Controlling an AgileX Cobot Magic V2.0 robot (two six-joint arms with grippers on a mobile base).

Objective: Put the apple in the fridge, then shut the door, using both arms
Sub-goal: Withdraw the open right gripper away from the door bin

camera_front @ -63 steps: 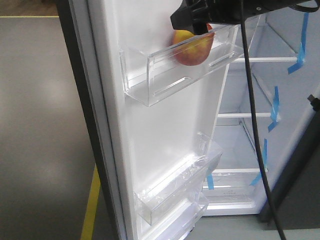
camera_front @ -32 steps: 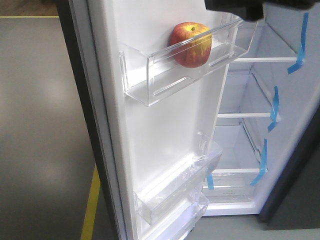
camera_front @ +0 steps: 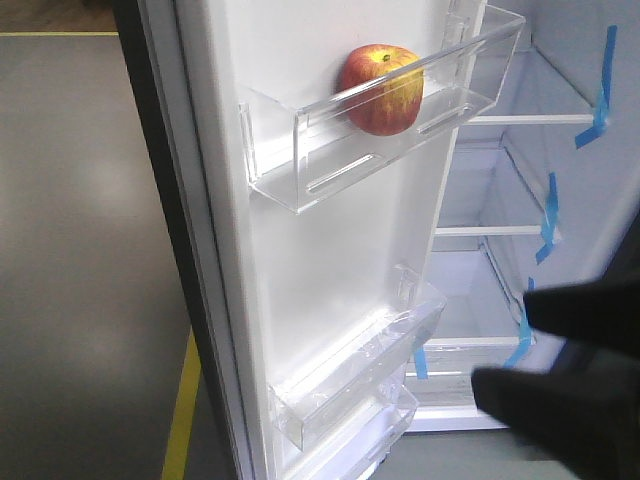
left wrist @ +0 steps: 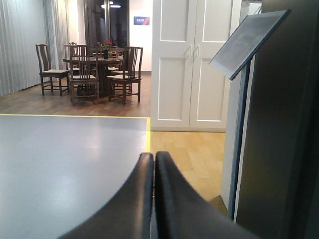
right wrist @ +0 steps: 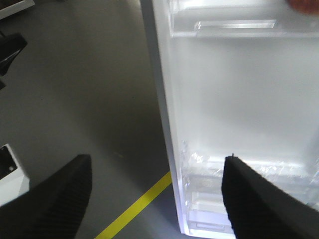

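The red and yellow apple [camera_front: 380, 88] rests in the upper clear bin [camera_front: 330, 165] on the white inside of the open door [camera_front: 330, 260]. Nothing touches it. To the right, the fridge [camera_front: 500, 190] shows white shelves and blue tape strips. My right gripper [camera_front: 505, 345] is a blurred black shape at the lower right, below the apple and in front of the fridge opening. In the right wrist view that gripper [right wrist: 157, 160] stands open and empty, facing the door [right wrist: 239, 89]. My left gripper [left wrist: 153, 155] is shut on nothing and points across the room floor.
The lower door bins [camera_front: 350, 390] are also clear plastic. A yellow floor line [camera_front: 182, 410] runs beside the door's edge. In the left wrist view a sign stand [left wrist: 241, 99] and a dark panel [left wrist: 284, 129] stand at the right, with white doors [left wrist: 192, 59] and a dining table [left wrist: 92, 69] far off.
The gripper over the apple let it go in the upper bin, moved down and away, and now shows low at the right. The apple has stayed put.
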